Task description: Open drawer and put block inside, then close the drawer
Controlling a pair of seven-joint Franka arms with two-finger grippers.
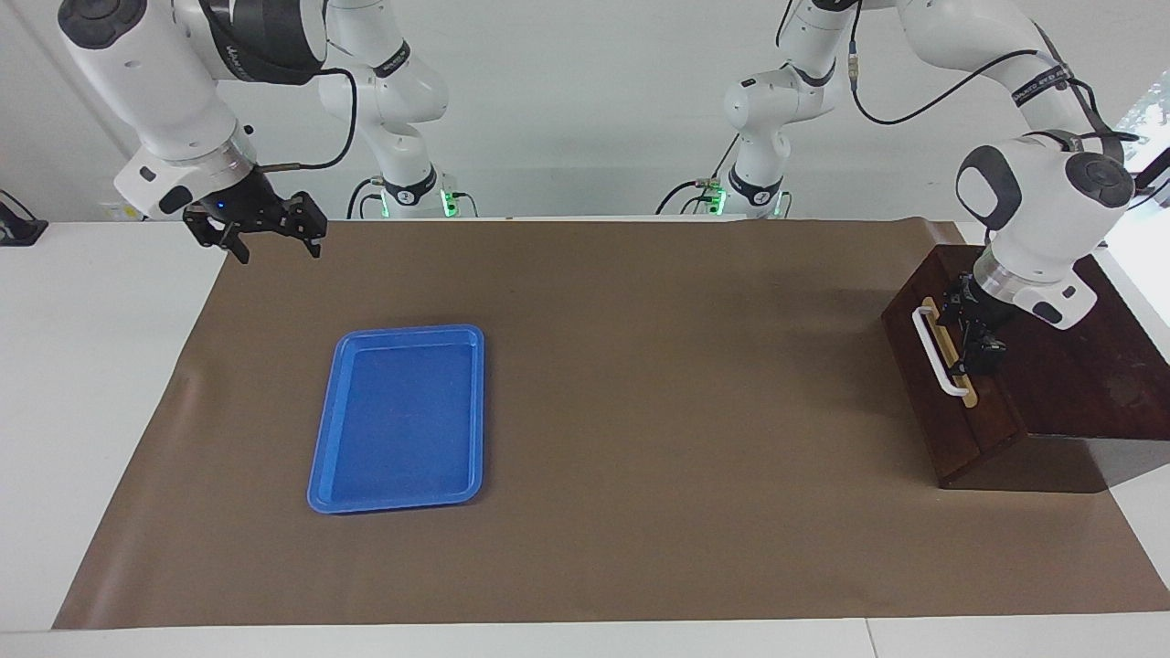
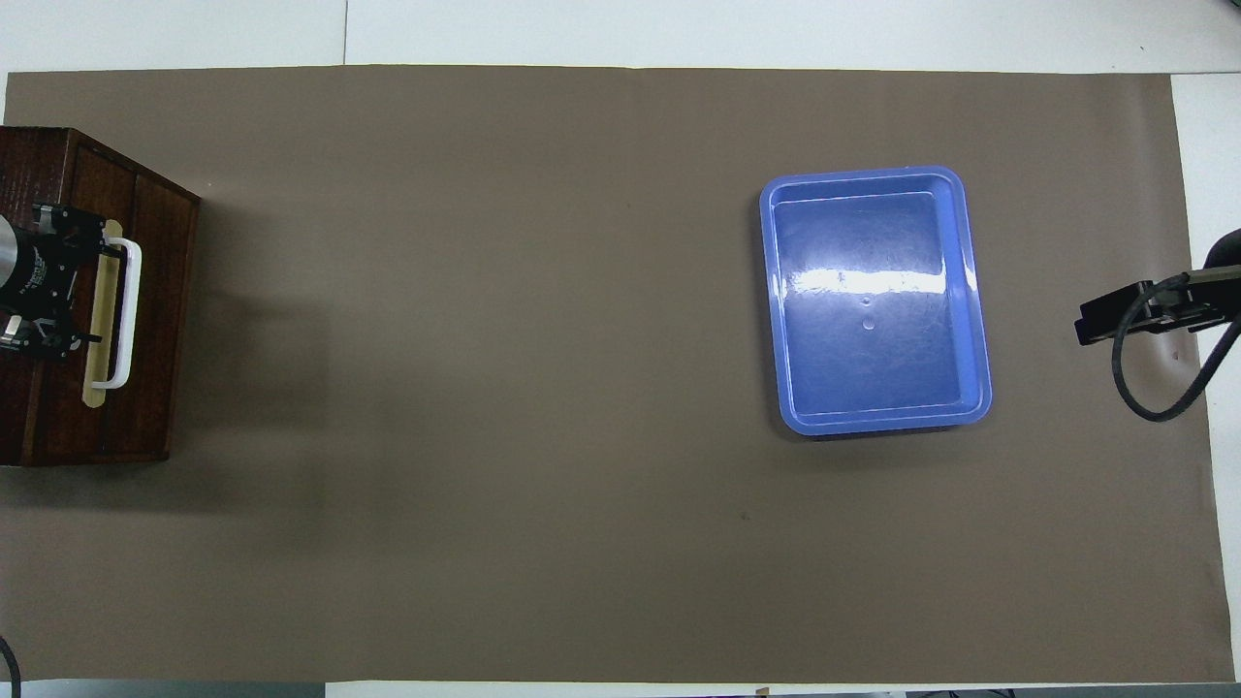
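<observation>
- Right gripper (image 1: 271, 239) hung in the air over the edge of the brown mat (image 1: 640, 384) at the right arm's end of the table, close to the robots' side. Its fingers stood spread, nothing between them. This arm was waiting.
- Left gripper (image 1: 971, 343) sat at the top of the drawer (image 1: 951, 402), over the tan strip (image 2: 97, 310) just beside the white handle (image 1: 934, 349). Whether its fingers were spread or pinched could not be told from either view; they did not visibly wrap the handle.
- Drawer front lay flush with the dark wooden box (image 1: 1088, 375), so the drawer read as closed. Box stood at the left arm's end of the table, on the edge of the mat, drawer front facing toward the table's middle.
- Block: not visible anywhere in either view; its place could not be told.
- Blue tray (image 1: 399, 418) lay flat on the mat toward the right arm's end, farther from the robots than the right gripper, well apart from the box. Nothing lay in it.
- White table (image 1: 91, 366) showed around the mat.
</observation>
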